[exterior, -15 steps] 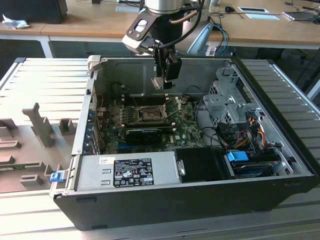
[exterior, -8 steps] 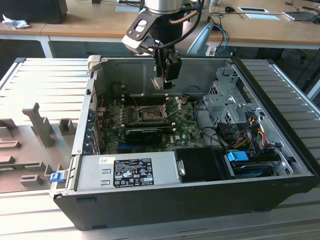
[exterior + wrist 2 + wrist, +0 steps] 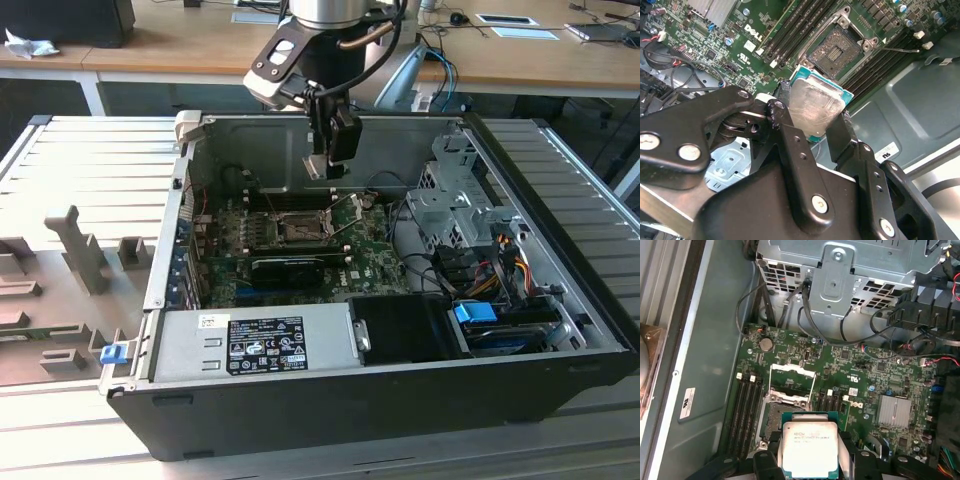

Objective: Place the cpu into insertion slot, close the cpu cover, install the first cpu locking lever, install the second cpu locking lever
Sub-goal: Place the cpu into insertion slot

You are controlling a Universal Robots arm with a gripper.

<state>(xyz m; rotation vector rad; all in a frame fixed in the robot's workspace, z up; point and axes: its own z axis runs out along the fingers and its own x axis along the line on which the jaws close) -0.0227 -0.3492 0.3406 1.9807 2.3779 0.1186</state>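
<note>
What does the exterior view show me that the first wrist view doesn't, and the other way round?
The exterior view adds the whole open computer case, its labelled power supply and the grey slatted surface under it. The first wrist view adds a close look at the cpu's pale face, a coin battery and a silver heatsink. Both share the green motherboard, the open insertion slot and the claw gripping the cpu above the board.
</note>
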